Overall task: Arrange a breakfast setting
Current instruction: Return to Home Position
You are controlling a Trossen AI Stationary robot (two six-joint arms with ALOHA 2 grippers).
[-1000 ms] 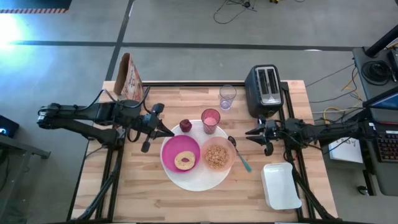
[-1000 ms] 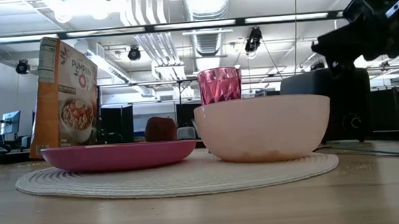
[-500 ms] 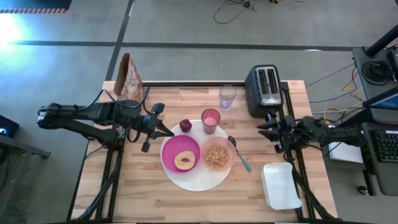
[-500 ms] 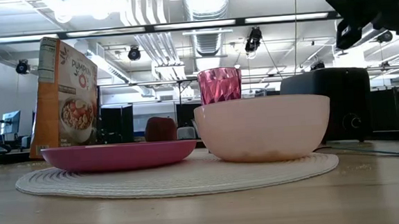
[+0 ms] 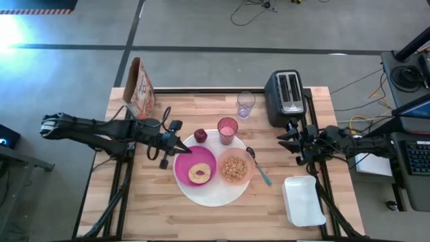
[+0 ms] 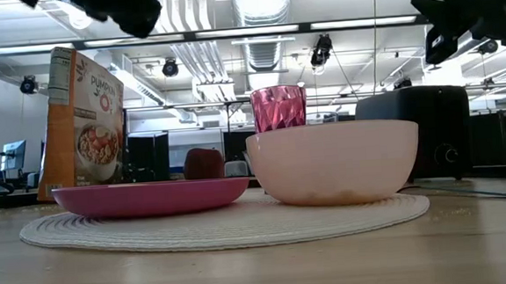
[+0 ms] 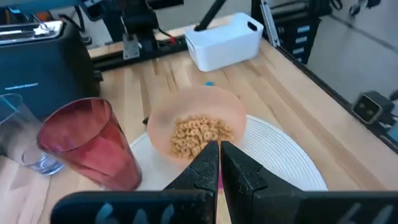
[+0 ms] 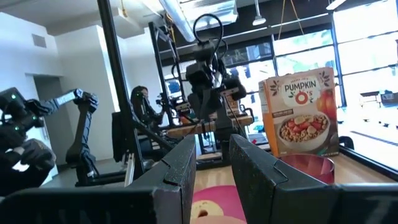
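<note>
The left pincer [image 5: 177, 146] is held above the bench [image 5: 134, 208], its fingers [image 7: 204, 167] drawn fully together, and nothing is gripped. Just under its tip lies the rim of the magenta plate [image 5: 183, 163], on which the bagel [image 5: 199, 173] is laid. Beyond the plate stands the cereal-filled peach bowl [image 5: 235, 168], and both are set on the white round mat [image 5: 215, 196].

The dark-red fruit [image 5: 200, 136] and pink tumbler [image 5: 228, 130] are seen near the left pincer. The clear glass [image 5: 246, 104] stands farther off.

The right pincer [image 5: 283, 139] is held narrowly parted and empty beside the black toaster [image 5: 285, 94]. The teal-handled spoon [image 5: 259, 168] lies between it and the bowl. Bare wood is left along the bench's edges, and a workshop hall is seen behind.
</note>
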